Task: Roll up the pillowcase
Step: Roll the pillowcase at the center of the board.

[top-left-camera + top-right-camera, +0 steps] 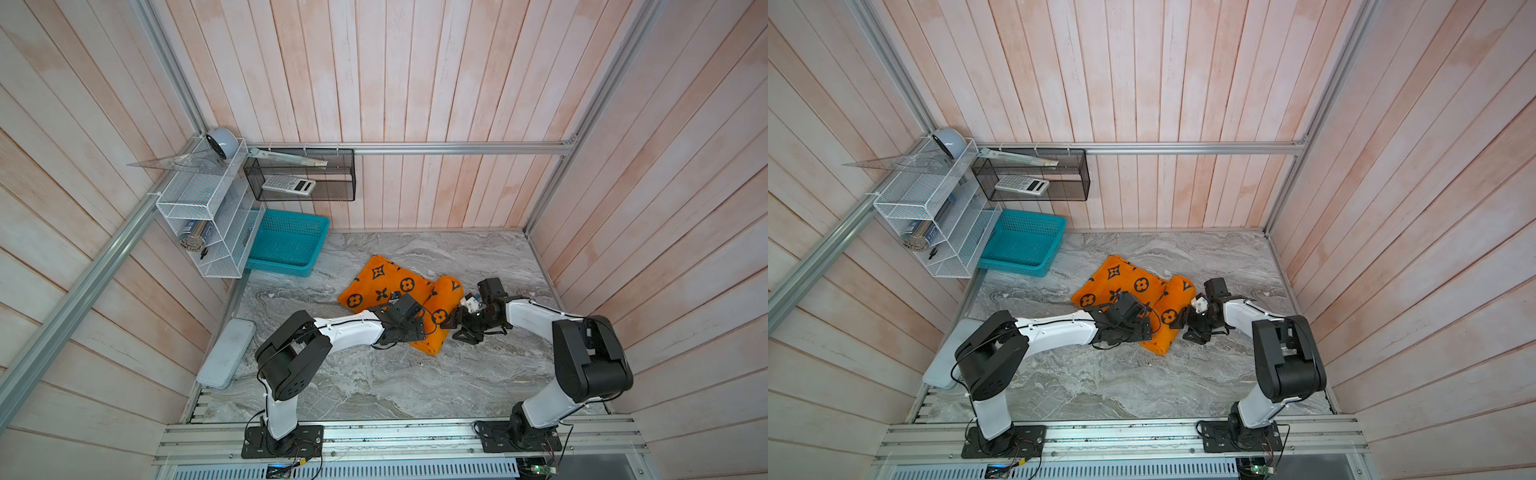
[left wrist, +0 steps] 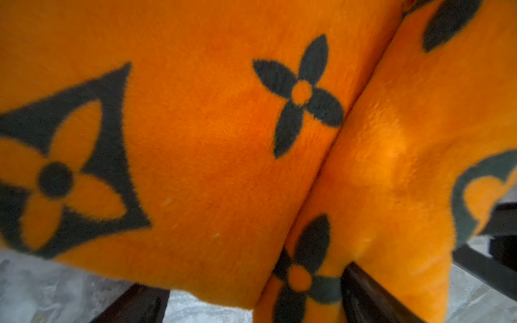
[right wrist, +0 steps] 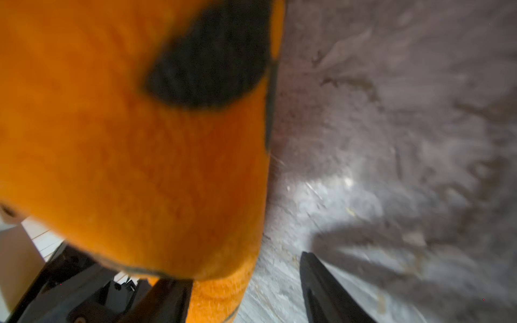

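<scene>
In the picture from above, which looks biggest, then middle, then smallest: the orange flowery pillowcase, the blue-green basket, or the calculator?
In a top view:
1. pillowcase, partly rolled, looks biggest
2. teal basket, close behind; it also sits farther from the camera, so this order is unsure
3. calculator, clearly smallest

Left gripper (image 1: 409,328) covering part of the pillowcase (image 1: 386,282) roll in both top views, right wrist view blurring, orange pile running off its edges, grey case (image 1: 226,353) lying along the marble bench's (image 1: 374,386) left edge
</scene>
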Controlling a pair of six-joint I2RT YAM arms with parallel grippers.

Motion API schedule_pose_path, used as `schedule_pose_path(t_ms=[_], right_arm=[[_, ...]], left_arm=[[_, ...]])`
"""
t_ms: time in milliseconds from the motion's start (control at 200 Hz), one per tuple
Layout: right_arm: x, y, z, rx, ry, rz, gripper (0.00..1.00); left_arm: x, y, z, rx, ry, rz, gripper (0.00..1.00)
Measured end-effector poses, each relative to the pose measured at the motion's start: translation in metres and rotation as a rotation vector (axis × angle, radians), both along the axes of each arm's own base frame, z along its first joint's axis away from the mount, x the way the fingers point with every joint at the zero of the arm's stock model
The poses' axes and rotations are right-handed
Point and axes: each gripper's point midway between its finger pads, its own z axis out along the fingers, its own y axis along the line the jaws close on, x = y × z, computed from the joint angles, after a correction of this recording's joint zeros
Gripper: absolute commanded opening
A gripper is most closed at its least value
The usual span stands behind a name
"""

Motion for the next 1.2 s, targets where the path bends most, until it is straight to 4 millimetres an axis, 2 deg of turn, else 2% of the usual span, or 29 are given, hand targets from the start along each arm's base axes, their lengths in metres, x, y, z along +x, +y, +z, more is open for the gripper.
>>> schedule_pose_path(t_ms=[40,80,225,315,430,560,750,895,995,1045,1115,1200], right_arm=[[0.004,0.004,0.001,0.034,-0.019,-0.003,0.61],[0.006,0.006,0.001,0.053,-0.04,-0.005,0.53],[0.008,0.012,0.0,0.109,-0.07,-0.018,0.16],[0.01,0.014,0.003,0.123,-0.085,-0.016,0.0],[0.009,0.011,0.003,0.097,-0.075,-0.029,0.0],[0.002,-0.004,0.005,0.02,-0.043,-0.06,0.0],[-0.027,-0.048,0.014,-0.115,0.011,-0.144,0.0],[-0.048,-0.056,0.02,-0.17,0.053,-0.124,0.0],[-0.05,-0.058,0.025,-0.188,0.075,-0.104,0.3],[-0.047,-0.056,0.028,-0.193,0.074,-0.092,0.41],[-0.042,-0.052,0.033,-0.206,0.063,-0.068,0.48],[-0.033,-0.044,0.043,-0.217,0.03,-0.032,0.51]], left_arm=[[0.001,0.001,0.0,-0.001,0.002,0.002,0.97],[0.001,0.002,0.0,-0.003,0.005,0.005,0.97],[0.003,0.003,-0.002,-0.024,0.014,0.007,0.99],[0.004,0.004,0.0,-0.042,0.019,0.01,1.0],[0.007,0.008,0.001,-0.062,0.024,0.023,1.0],[0.007,0.016,0.001,-0.073,0.024,0.037,1.0],[-0.001,0.033,0.0,-0.061,0.028,0.067,1.0],[-0.002,0.038,0.0,-0.052,0.022,0.075,1.0],[-0.002,0.039,0.0,-0.051,0.021,0.077,1.0],[-0.002,0.039,0.0,-0.051,0.021,0.077,1.0],[-0.002,0.039,0.0,-0.05,0.022,0.076,1.0],[-0.002,0.039,0.0,-0.049,0.022,0.076,1.0]])
